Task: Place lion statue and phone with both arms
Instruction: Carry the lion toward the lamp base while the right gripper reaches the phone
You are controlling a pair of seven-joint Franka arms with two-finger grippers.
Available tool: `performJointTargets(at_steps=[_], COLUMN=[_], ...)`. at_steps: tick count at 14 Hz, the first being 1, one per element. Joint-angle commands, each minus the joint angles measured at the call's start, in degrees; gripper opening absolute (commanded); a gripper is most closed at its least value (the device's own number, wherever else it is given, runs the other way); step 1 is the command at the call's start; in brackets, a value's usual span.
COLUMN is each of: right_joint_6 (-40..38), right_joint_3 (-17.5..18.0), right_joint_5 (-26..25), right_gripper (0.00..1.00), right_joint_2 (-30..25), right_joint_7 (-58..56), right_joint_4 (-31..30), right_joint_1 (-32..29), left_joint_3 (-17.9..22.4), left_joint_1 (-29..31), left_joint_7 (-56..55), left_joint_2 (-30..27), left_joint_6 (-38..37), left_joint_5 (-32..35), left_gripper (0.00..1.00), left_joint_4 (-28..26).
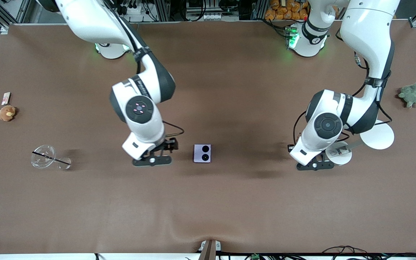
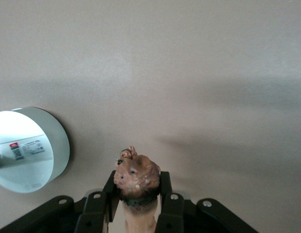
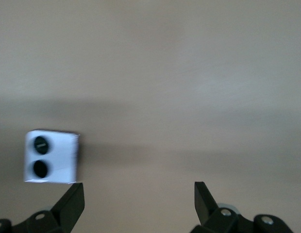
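Hovering over the tabletop (image 1: pixel 229 202), my right claw (image 3: pixel 139 196) gapes wide beside the phone (image 1: pixel 202 153), which lies flat; my left claw (image 2: pixel 138 191) clamps the lion statue (image 2: pixel 136 177) beside a white labelled disc (image 2: pixel 24 150), writing unreadable.

Worktop (image 1: pixel 229 202): matt brown cloth-like cover, slightly rippled at its edge nearest the front camera.
Phone (image 1: pixel 202 153): smooth lavender-white casing, two glossy black circles.
Lion statue (image 2: pixel 136 177): hard, mottled reddish-brown, rough-textured.
Left claw (image 2: pixel 137 204), right claw (image 3: pixel 139 204): matt black plastic-looking fingers.
Turtle (image 1: pixel 411 94): green plush.
Cup (image 1: pixel 44 156): clear glossy plastic.
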Motion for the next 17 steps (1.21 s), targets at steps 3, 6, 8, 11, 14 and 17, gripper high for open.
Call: performJointTargets(at_steps=[3, 6, 8, 11, 14, 17], right_joint_6=[5.86, 10.33, 13.32, 14.3, 14.3, 16.49], right_joint_3=[-0.04, -0.13, -0.13, -0.13, -0.13, -0.21], right_joint_5=[13.39, 13.31, 13.39, 13.39, 13.31, 13.22], right_gripper=[1.0, 1.0, 1.0, 1.0, 1.0, 1.0], right_joint_2=[8.29, 12.34, 13.84, 14.99, 16.92, 20.52], right_joint_7=[-2.76, -6.11, -5.58, -5.23, -1.99, -1.63], right_joint_4=[2.37, 3.7, 3.79, 4.4, 6.5, 10.19], right_joint_1=[1.12, 3.5, 4.64, 5.87, 6.93, 7.19], left_joint_3=[-0.93, -0.84, -0.93, -0.84, -0.84, -0.84], left_joint_1=[4.06, 5.29, 7.31, 7.76, 8.98, 10.56], left_joint_7=[0.26, 0.95, 4.46, 8.16, 10.88, 13.52], left_joint_2=[-5.03, -4.6, -4.16, -3.28, -1.61, -0.2], left_joint_6=[6.29, 8.92, 11.82, 12.97, 15.51, 17.81], left_joint_5=[1.33, 1.59, 1.68, 1.68, 1.68, 1.68], left_gripper=[0.0, 0.0, 0.0, 0.0, 0.0, 0.0], left_joint_4=[-9.05, -10.02, -10.72, -10.81, -10.81, -10.81])
